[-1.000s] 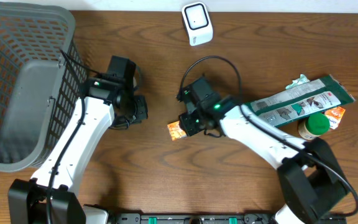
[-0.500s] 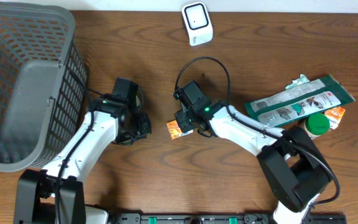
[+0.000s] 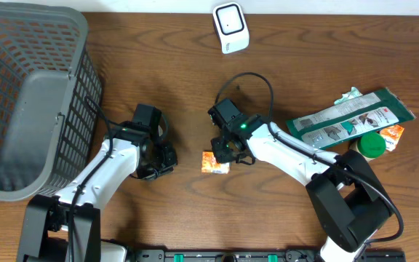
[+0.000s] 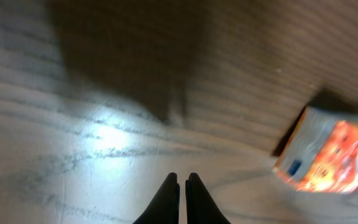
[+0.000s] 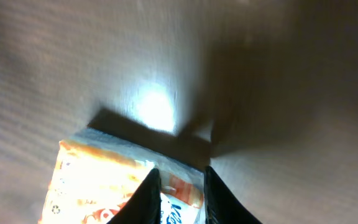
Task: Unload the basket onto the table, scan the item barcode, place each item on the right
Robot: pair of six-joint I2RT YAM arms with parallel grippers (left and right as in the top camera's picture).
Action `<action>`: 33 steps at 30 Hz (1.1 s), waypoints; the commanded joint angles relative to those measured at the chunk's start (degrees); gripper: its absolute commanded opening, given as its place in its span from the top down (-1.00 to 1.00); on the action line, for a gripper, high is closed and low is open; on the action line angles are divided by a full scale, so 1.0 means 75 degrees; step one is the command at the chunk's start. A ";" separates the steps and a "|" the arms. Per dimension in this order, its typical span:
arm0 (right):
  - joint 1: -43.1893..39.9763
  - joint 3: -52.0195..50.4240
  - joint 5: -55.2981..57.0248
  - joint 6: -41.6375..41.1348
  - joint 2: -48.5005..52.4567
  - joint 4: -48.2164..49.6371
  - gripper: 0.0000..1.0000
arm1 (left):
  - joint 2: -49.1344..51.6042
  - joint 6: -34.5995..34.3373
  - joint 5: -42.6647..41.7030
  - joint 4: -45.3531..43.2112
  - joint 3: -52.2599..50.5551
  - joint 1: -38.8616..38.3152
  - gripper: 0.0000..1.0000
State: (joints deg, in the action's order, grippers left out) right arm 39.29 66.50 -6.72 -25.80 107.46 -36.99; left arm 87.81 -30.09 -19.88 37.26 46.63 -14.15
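- From overhead, the orange packet [image 3: 214,162] had slid a little down the bench [image 3: 304,73] toward the robot's base. It now lay just below the right claw [image 3: 222,151], which had come down with it.
- The left arm had also swung inward, so the left claw [image 3: 164,156] sat near the packet's left side, though not touching it.
- The white scanner [image 3: 230,27] stood untouched at the far edge, well apart from the packet. I judged the barcode had yet to be shown to it.
- In the left wrist view, the left claw [image 4: 182,178] was pressed together with nothing in it. The packet [image 4: 325,155] lay blurred off to its right on the wood.
- In the right wrist view, the right claw [image 5: 179,171] had narrowed onto the packet [image 5: 98,180], with one edge pinched between its fingers.
- The pick-up looked just made; lifting the packet and turning its code to the scanner remained.
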 commanded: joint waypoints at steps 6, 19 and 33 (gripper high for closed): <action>0.0070 -0.0093 -0.0831 -0.1180 -0.0015 -0.0326 0.59 | 0.0029 -0.0117 -0.0746 -0.0076 -0.0047 -0.0012 0.84; -0.1539 0.0259 -0.1317 0.0816 -0.0883 -0.0181 0.03 | 0.0029 -0.0510 -0.0635 0.0385 -0.0134 -0.1102 0.84; -0.1408 0.0152 -0.1311 0.0825 -0.0810 -0.0009 0.10 | 0.0029 -0.2014 0.0198 0.0822 -0.0309 -0.2294 0.84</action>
State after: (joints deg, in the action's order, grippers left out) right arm 27.68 67.70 -16.08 -20.49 101.45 -37.34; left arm 87.81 -39.99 -19.14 43.18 44.38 -30.52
